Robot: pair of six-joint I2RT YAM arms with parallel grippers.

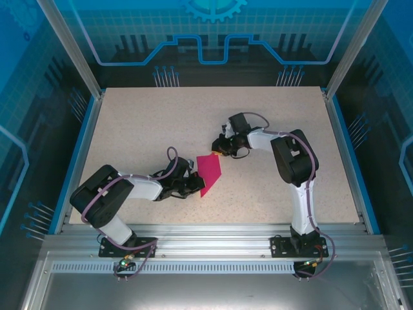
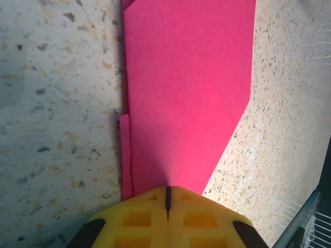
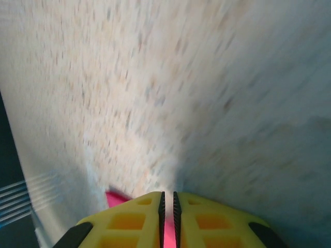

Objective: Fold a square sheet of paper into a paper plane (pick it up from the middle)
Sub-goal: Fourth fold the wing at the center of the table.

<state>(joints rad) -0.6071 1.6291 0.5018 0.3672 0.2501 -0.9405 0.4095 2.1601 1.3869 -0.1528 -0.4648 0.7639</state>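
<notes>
The magenta-pink sheet of paper [image 1: 209, 173] lies folded on the table, a layered shape narrowing toward my left gripper. In the left wrist view the paper [image 2: 186, 93] runs away from the yellow fingers, with a second layer showing along its left edge. My left gripper [image 1: 193, 186] is shut on the paper's narrow near end [image 2: 168, 194]. My right gripper [image 1: 222, 148] hovers at the paper's far corner. Its jaws [image 3: 168, 195] stand a narrow slit apart, with a bit of pink paper [image 3: 116, 198] showing under and beside them. That view is blurred by motion.
The speckled beige table [image 1: 161, 123] has a blue raised rim [image 1: 82, 142] on its left and right sides. An aluminium rail [image 1: 213, 236] carries both arm bases at the near edge. Bare tabletop stretches behind and beside the paper.
</notes>
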